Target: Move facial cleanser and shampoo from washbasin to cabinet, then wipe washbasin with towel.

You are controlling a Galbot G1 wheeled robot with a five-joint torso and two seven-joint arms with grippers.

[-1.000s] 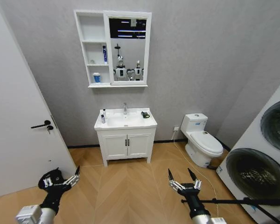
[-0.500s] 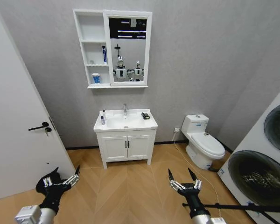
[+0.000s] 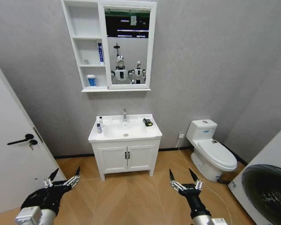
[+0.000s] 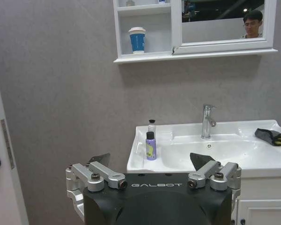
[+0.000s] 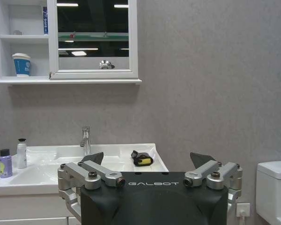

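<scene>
The white washbasin (image 3: 151,133) stands against the far wall on its vanity. Two small bottles sit at its left end, one purple (image 4: 151,146) and one white with a black cap (image 4: 151,127). I cannot tell which is the facial cleanser and which the shampoo. The black towel (image 3: 147,122) with a yellow-green edge lies at the basin's right rear. The cabinet (image 3: 84,47) hangs above, joined to the mirror. My left gripper (image 3: 65,172) and right gripper (image 3: 181,174) hang low over the floor, both open and holding nothing, well short of the basin.
A blue cup (image 3: 91,80) and a blue tube (image 3: 100,52) stand in the cabinet niches. A toilet (image 3: 211,150) is right of the vanity (image 3: 126,158), a washing machine (image 3: 270,188) at far right, a door (image 3: 14,154) at left. Bare wooden floor lies between.
The whole view has shifted: washbasin and cabinet look nearer, door and washing machine have slid toward the edges, so the camera moved. Both grippers stay open in the same low pose.
</scene>
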